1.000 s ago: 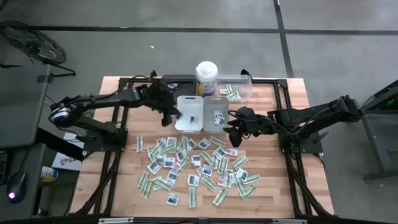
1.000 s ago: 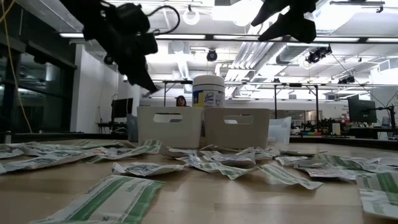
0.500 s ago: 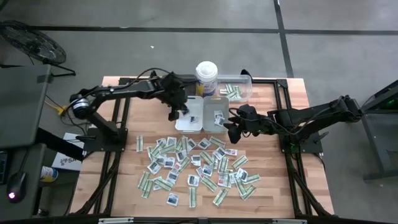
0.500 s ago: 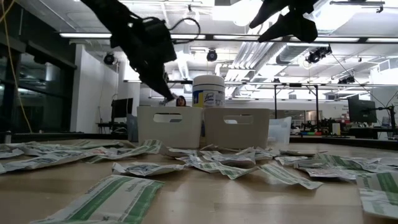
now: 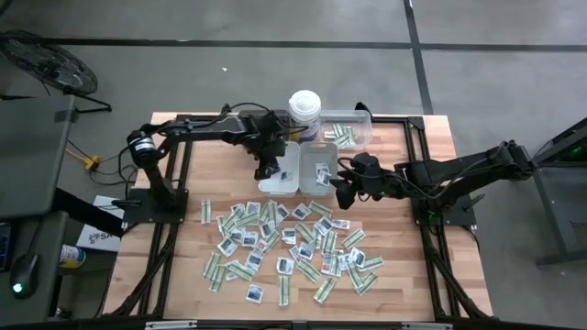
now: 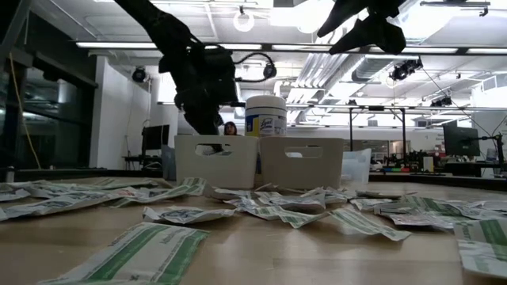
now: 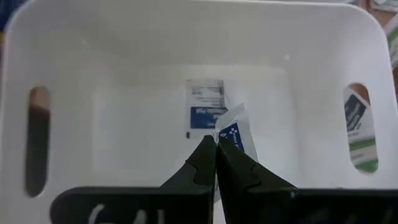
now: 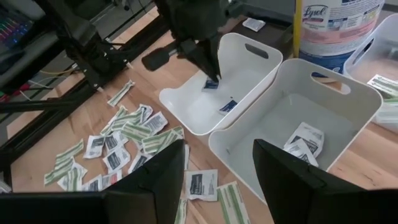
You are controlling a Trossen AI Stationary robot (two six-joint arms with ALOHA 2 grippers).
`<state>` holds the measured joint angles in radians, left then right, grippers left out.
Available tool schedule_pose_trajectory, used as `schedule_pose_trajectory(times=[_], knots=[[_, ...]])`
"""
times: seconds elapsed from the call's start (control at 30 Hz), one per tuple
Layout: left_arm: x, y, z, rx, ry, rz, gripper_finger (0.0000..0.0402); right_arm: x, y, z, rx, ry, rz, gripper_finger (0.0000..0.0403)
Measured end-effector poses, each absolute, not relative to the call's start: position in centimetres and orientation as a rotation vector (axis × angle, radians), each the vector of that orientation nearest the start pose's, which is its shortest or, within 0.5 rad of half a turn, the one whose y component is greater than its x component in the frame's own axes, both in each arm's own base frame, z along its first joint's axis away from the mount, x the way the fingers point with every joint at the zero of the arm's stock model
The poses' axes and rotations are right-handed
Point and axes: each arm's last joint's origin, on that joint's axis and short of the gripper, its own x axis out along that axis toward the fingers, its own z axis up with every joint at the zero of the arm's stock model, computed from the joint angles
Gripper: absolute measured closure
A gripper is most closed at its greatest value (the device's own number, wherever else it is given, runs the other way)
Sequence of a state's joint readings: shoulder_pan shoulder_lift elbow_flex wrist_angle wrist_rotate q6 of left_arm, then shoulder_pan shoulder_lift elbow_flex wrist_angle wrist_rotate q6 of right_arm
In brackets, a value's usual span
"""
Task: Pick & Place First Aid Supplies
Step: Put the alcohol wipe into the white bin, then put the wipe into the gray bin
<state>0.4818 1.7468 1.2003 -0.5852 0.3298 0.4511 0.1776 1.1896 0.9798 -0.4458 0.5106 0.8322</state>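
Two white trays stand side by side at the table's middle back. My left gripper (image 5: 267, 169) reaches down into the left tray (image 5: 280, 180), shut on a small white sachet with a blue mark (image 7: 237, 133). Another sachet (image 7: 206, 106) lies flat on that tray's floor. In the right tray (image 8: 348, 93) lie a few sachets (image 8: 305, 139). Several sachets and green-and-white strips (image 5: 284, 243) are strewn flat over the table's middle and near part. My right gripper (image 5: 341, 192) hovers open just right of the trays, above the table, with nothing between its fingers. My left gripper pinches the sachet by its near edge (image 7: 225, 135) between the tips of its two fingers. The fingers slant down from above, coming from the table's left. The sachet sticks out past the fingertips, tilted, over the tray's floor.
A tall white canister with a lid (image 5: 304, 112) stands right behind the two trays. A clear tray (image 5: 350, 128) with some strips sits at the back right. Bare wood shows along the table's left and right sides (image 5: 422, 229).
My left gripper has gone toward the table's right edge and down, from beside the left tray's left wall to inside its opening. It has tipped more steeply downward and stayed shut.
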Motion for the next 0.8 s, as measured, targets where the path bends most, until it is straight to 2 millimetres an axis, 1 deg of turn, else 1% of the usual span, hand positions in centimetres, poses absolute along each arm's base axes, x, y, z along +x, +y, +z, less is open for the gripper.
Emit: schedule_pose_trajectory(times=[0.17,0.3,0.4,0.8], knots=[[31.9,14.2,19.4,-0.019,1.072,-0.112,0.0401,24.6,2.9,29.9,0.566,0.44,-0.567,0.0219],[32.2,13.3,19.4,-0.01,1.078,-0.132,0.0401,24.6,2.9,29.9,0.562,0.441,-0.566,0.0219],[32.4,12.9,19.4,0.02,1.095,-0.112,0.0395,24.6,2.9,29.9,0.551,0.445,-0.561,0.0219],[32.4,12.9,19.4,0.003,1.097,-0.102,0.0314,24.6,3.0,29.8,0.552,0.475,-0.526,0.0219]])
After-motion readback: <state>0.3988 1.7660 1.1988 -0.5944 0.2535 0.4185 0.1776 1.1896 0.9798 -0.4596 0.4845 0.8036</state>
